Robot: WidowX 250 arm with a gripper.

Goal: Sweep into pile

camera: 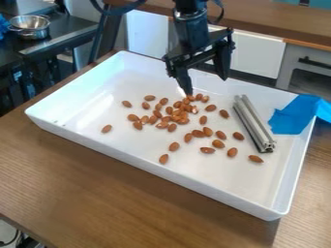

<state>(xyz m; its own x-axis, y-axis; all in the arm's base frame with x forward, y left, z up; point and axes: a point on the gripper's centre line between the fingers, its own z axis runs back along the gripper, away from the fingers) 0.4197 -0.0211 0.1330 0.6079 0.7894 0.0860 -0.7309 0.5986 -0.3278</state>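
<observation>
The gripper [205,86] hangs over the back half of the white tray [97,101], its two fingers spread wide apart with nothing held between them. Its left fingertip is down at the back edge of the almonds, while the right one is higher. Brown almonds [183,114] lie bunched around the tray's middle, some seemingly on top of each other. Loose ones are scattered around them, such as an almond [107,129] at the left, another [164,159] at the front and one [255,159] at the right.
A grooved metal bar [253,124] lies in the tray's right part, right of most almonds. Blue tape or cloth [298,114] drapes over the right wall. The raised tray rim surrounds everything, on a brown wooden table [97,179]. A metal pot [30,26] stands far off at upper left.
</observation>
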